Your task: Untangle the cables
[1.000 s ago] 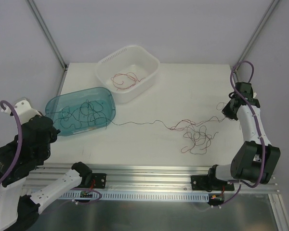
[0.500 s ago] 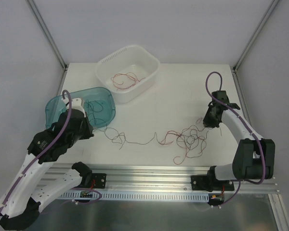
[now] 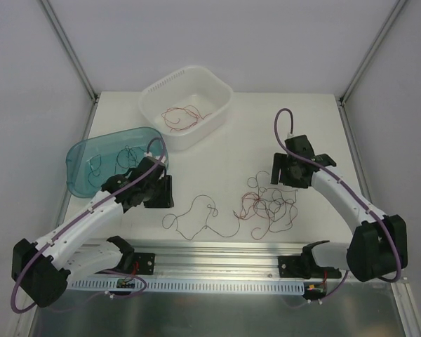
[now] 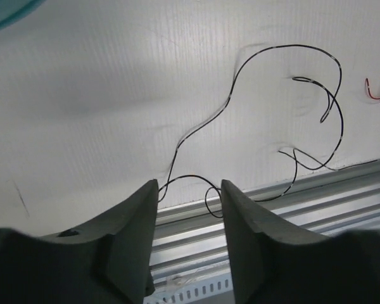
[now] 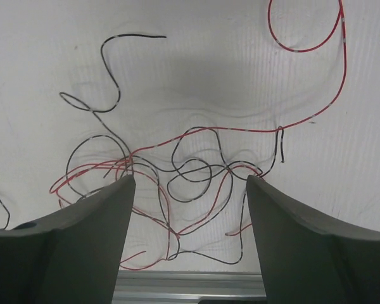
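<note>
Red-black cable clump (image 3: pixel 270 206) centre right on table (image 3: pixel 295 126); loose black strand (image 3: pixel 200 219) lower centre. Both released, nothing held: left gripper (image 4: pixel 189 183) over strand, right gripper (image 5: pixel 190 178) over clump. Best next: pinch one clump-edge wire, draw outward slowly, avoid tightening loops.
</note>
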Available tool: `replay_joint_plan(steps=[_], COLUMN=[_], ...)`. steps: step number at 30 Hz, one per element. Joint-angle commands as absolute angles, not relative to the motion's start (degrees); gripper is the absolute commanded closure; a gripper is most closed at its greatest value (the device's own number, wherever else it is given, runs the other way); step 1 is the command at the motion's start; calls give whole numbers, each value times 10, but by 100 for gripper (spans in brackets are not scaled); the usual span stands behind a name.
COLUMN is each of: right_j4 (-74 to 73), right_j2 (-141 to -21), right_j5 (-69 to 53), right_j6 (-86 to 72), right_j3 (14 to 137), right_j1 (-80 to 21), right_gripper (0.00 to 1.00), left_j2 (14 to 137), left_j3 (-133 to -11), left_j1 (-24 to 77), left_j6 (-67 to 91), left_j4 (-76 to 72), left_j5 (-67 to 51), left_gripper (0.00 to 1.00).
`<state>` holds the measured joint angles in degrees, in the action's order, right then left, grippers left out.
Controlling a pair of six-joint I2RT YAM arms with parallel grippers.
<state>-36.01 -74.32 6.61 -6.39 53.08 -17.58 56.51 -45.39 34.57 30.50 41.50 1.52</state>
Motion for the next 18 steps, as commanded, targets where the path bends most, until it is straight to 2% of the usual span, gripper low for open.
replay_joint_plan(steps=[1,2,3,6,7,15,18], right_j4=[-391,-393,-395,-400,-401,-377,-360], right_j2=[-694,-686,-672,-649,-633,-558,-538], right_j5=[91,93,98,109,108,97,91], right_j6=[-54,-55,-58,-71,-76,-146,-163], right_j3=[556,555,554,541,538,475,451], right_j1=[-206,-217,-221,-236,-237,-249,-252], right_gripper=[24,21,19,14,13,5,5], left_j2=[564,560,562,582,592,742,810], left_j3=[-457,-470,-478,-525,-538,-599,-618], left_j1=[368,380,402,471,486,583,606], left_j6=[319,323,334,362,368,478,500], left_j4=[367,363,360,349,347,248,218], left_j5=[-21,-22,-22,-19,-17,26,37], left_gripper=[53,46,31,16,14,16,21])
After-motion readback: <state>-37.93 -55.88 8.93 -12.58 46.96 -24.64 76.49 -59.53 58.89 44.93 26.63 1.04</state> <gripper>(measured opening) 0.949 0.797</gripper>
